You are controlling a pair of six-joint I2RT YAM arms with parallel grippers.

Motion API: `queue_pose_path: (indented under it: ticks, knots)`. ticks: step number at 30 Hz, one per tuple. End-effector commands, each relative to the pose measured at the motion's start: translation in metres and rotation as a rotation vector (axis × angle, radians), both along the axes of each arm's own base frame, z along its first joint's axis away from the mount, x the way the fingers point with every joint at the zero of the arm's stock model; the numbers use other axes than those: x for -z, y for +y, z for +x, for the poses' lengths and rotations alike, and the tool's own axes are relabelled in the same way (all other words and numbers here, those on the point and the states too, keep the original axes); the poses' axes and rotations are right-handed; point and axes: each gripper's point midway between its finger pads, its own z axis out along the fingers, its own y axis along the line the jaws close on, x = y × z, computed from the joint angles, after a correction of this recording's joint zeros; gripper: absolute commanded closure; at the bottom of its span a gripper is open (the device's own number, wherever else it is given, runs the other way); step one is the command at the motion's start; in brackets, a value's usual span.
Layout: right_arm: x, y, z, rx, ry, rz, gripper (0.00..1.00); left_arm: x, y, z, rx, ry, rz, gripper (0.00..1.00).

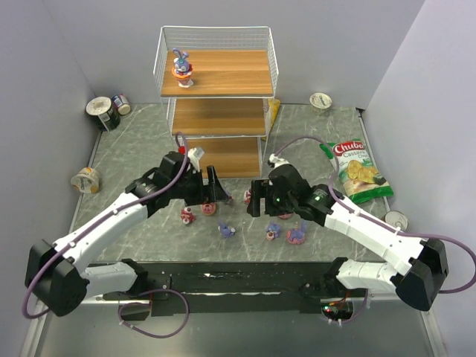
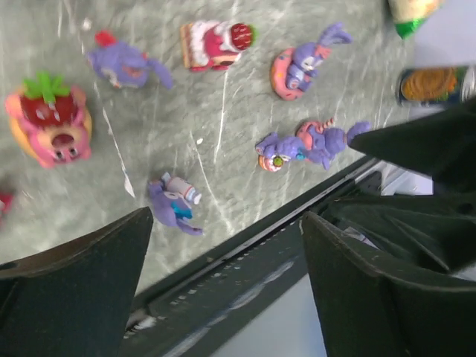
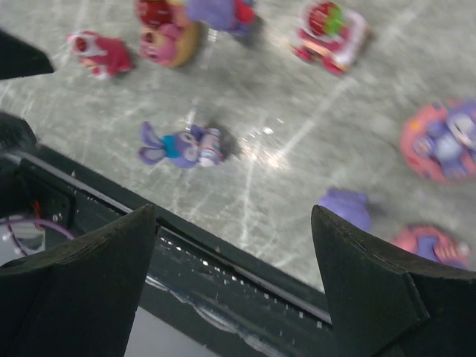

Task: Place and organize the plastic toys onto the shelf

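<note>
Your left gripper (image 2: 227,290) has its jaws spread wide with nothing between them; your right gripper (image 3: 234,279) gapes empty too. Both wrists tilt down over the plastic toys (image 1: 227,230) scattered on the table (image 1: 134,149), with the arms angled inward toward each other. One bunny (image 1: 182,68) stands on the top board of the shelf (image 1: 230,71).

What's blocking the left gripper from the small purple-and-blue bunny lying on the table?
Nothing visible. The left gripper is open, and the bunny lies just ahead of its fingers on bare table, with no other toy touching it.
</note>
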Motion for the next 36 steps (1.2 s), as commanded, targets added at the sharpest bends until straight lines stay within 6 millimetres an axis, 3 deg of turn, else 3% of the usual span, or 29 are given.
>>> queue_pose_path:
  ticks: [1, 6, 14, 21, 27, 36]
  knots:
    - [-0.01, -0.022, 0.006, 0.177, 0.051, -0.005, 0.09, -0.001, -0.01, -0.005, -0.156, 0.164, -0.037, 0.15]
    - [-0.002, -0.038, 0.003, 0.234, 0.077, -0.015, 0.09, 0.027, -0.013, -0.015, -0.201, 0.269, 0.023, 0.24]
    - [0.005, -0.048, -0.003, 0.259, 0.091, 0.007, 0.1, 0.048, -0.021, -0.039, -0.194, 0.34, 0.086, 0.35]
    - [0.004, -0.054, -0.003, 0.274, 0.071, 0.026, 0.1, 0.054, -0.022, -0.041, -0.203, 0.353, 0.062, 0.39]
    - [0.001, -0.057, -0.001, 0.287, 0.058, 0.044, 0.1, 0.074, -0.023, -0.041, -0.198, 0.383, 0.106, 0.41]
    - [0.003, -0.059, 0.0, 0.308, 0.053, 0.058, 0.1, 0.085, -0.028, -0.033, -0.191, 0.381, 0.147, 0.53]
